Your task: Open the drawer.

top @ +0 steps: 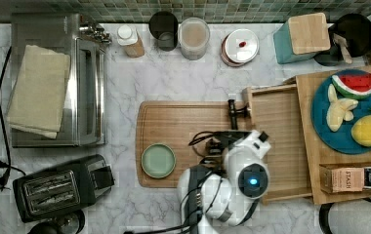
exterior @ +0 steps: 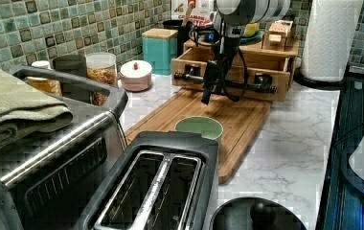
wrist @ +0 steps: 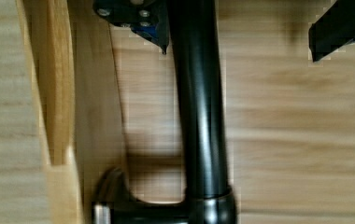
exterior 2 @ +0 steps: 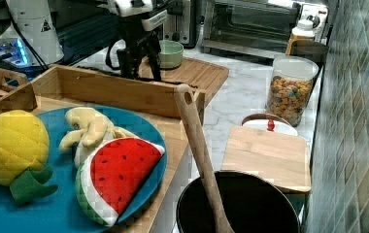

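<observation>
The end effector (wrist: 238, 39) is hanging with its fingers (wrist: 339, 28) apart, straddling the black bar handle (wrist: 199, 116) of the drawer (top: 276, 122), which is sitting pulled out directly beneath it.

The drawer (top: 278, 114) is showing pale, matt wood with fine straight grain, and its bar handle (wrist: 199, 112) is gleaming as smooth, glossy black metal. Beside the drawer, the cutting board (top: 183, 122) is looking like warmer, satin-finished bamboo with a grooved edge. On that board, the small green bowl (top: 158, 160) is appearing smooth and matt, like glazed ceramic. Next to the drawer, the blue plate (exterior 2: 66, 204) is carrying soft stitched cloth fruit (exterior 2: 117, 177). Under the board, the countertop (top: 169, 78) is shining as polished white marble. Beyond the board, the oven (top: 83, 92) is reflecting as brushed metal under a folded, coarse cloth towel (top: 39, 90).
</observation>
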`<control>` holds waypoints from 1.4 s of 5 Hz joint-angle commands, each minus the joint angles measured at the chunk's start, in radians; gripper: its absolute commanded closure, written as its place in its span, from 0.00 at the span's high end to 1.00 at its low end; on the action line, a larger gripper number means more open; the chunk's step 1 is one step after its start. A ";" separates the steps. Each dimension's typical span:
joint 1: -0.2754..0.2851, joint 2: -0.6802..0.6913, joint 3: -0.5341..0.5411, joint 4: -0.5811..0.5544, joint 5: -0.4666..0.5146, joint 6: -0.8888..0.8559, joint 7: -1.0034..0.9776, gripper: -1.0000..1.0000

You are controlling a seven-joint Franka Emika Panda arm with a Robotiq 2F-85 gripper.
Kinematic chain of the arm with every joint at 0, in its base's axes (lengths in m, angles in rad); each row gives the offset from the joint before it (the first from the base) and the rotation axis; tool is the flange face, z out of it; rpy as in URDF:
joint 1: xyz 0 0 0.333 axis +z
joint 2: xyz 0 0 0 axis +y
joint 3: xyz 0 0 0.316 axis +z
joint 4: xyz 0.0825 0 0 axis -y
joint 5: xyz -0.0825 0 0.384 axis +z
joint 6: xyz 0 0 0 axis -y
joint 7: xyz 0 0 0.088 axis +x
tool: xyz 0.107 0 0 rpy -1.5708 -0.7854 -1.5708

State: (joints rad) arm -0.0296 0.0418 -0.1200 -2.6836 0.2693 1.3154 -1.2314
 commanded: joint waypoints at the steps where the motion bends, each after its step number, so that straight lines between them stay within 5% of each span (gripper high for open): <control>1: 0.141 -0.058 0.095 -0.071 0.182 -0.010 -0.130 1.00; 2: 0.154 -0.108 0.106 -0.087 0.055 -0.032 0.039 1.00; 7: 0.147 -0.108 0.113 -0.087 0.057 -0.032 0.038 1.00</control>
State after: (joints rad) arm 0.0487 -0.0072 -0.0820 -2.7461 0.3354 1.3389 -1.2783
